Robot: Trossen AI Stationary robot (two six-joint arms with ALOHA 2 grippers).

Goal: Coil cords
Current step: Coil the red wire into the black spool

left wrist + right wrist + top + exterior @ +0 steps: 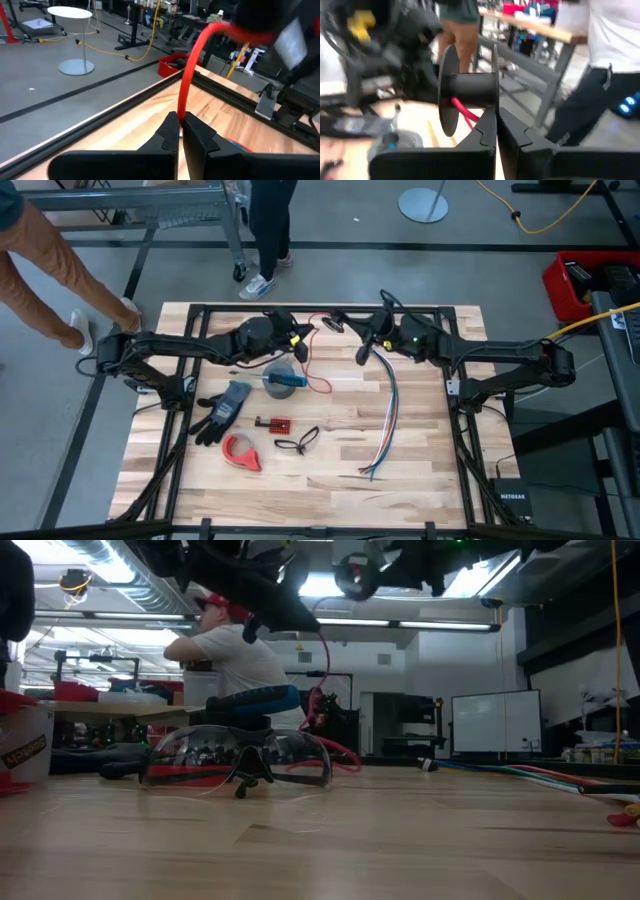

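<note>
Rising steeply from the left gripper, pinched on it, the thin red cord arced to a black spool clamped by the right gripper.

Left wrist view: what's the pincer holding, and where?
Left pincer is shut on the thin red cord, pinched at the fingertips along its length; the cord's end isn't visible.
</note>
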